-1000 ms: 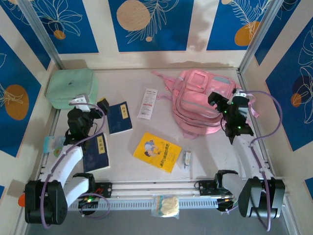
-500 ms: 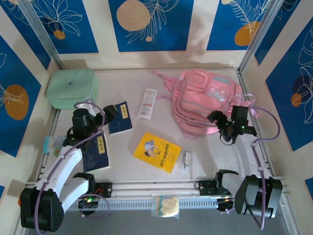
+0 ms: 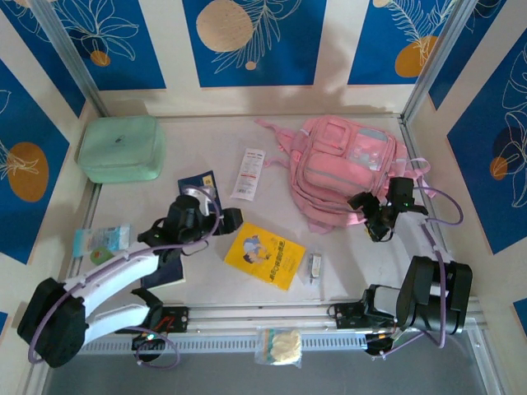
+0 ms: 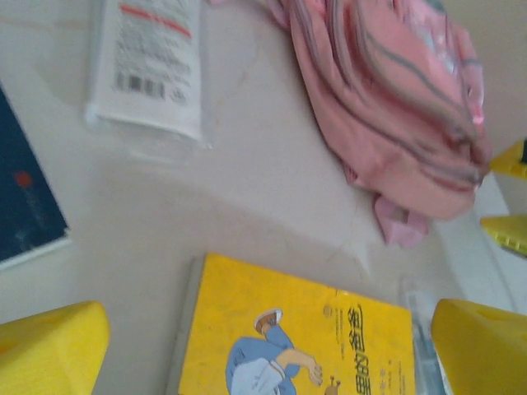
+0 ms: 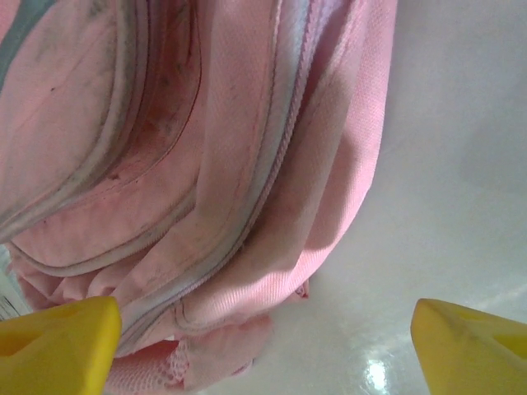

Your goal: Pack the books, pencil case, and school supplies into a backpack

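top external: left pincer, open, empty, has reached yellow book; right pincer open by backpack.

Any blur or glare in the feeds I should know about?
Left wrist: soft overall, the bright yellow paperback book and pale pink fabric backpack blurred. Right wrist: backpack weave sharp, yellow fingers blurred, small glare on the white table. Top external: evenly lit, faint shadows.
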Controlling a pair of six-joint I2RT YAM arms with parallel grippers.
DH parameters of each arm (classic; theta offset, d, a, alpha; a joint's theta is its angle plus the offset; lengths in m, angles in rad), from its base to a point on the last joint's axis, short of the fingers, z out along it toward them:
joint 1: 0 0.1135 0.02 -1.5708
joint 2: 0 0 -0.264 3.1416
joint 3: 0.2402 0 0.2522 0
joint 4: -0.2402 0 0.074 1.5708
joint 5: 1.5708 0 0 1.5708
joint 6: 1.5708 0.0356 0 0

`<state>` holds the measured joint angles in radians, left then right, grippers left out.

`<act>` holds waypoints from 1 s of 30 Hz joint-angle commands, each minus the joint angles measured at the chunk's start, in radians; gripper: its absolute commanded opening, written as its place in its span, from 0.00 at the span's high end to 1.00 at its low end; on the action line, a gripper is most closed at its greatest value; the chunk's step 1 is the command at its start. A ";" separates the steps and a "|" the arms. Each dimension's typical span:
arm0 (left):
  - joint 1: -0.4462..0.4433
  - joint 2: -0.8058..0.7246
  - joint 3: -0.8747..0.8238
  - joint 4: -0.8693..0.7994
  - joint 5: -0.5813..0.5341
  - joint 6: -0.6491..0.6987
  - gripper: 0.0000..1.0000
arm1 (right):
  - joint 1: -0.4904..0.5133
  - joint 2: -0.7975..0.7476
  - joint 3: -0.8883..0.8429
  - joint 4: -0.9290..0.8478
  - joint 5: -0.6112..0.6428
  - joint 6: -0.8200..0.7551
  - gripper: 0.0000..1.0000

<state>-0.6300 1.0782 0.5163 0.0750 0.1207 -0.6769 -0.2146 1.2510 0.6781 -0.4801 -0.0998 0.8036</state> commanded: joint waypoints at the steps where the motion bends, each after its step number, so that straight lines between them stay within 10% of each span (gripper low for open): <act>1: -0.056 0.062 0.049 0.049 -0.048 0.015 0.01 | -0.001 0.054 0.047 0.022 -0.044 -0.019 0.15; 17: -0.107 0.082 0.103 0.002 -0.129 0.003 0.01 | 0.244 0.246 0.198 0.062 -0.080 -0.102 0.92; 24: -0.108 0.056 0.149 -0.093 -0.162 0.011 0.00 | 0.529 0.257 0.238 0.143 0.076 0.153 0.93; 30: -0.108 0.088 0.181 -0.079 -0.135 0.001 0.00 | 0.698 0.301 0.312 0.187 0.188 0.286 0.74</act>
<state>-0.7296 1.1542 0.6567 0.0143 -0.0162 -0.6758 0.4446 1.5513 0.9356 -0.3538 0.0433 1.0046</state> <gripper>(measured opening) 0.994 0.240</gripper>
